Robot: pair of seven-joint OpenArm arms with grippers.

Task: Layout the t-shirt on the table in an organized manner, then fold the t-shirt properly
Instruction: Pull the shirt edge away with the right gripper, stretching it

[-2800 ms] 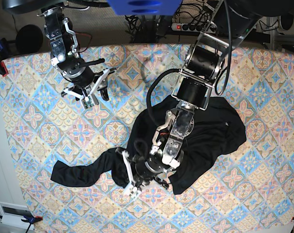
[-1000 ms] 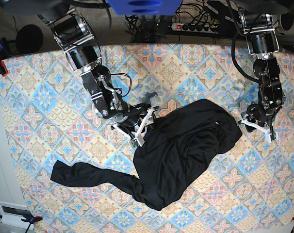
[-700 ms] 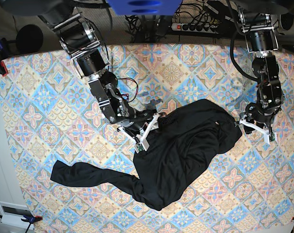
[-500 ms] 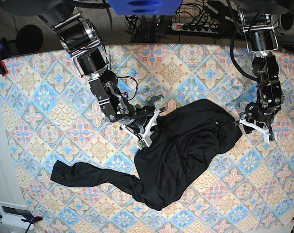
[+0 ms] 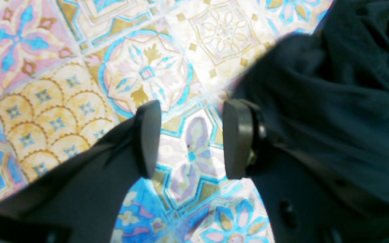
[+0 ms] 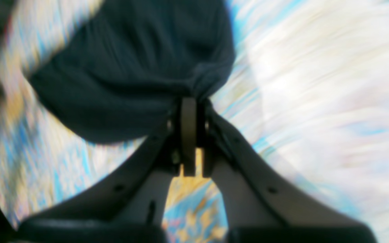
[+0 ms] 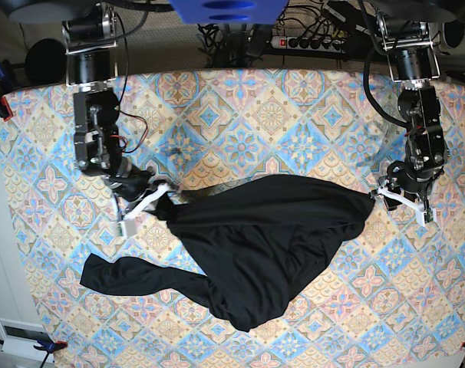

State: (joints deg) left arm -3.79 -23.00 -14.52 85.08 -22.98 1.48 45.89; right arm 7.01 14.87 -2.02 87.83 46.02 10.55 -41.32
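Black t-shirt (image 7: 267, 245) lies bunched mid-surface (image 7: 294, 107), one sleeve trailing. Right gripper (image 6: 189, 135) pinches bunched shirt edge, jaws closed on fabric. Left gripper (image 5: 189, 138) wide, empty, beside other shirt edge. Risk: thin pinch slips under pull; shirt stays crumpled.

Base view: high up, facing down at a slant; covers the whole table (image 7: 294, 100) and both arms.
Left wrist view: behind the left gripper (image 5: 189, 140), close to the cloth.
Right wrist view: behind the right gripper (image 6: 188, 111), close, blurred.
Shared: t-shirt (image 7: 271, 230) appears in all three.
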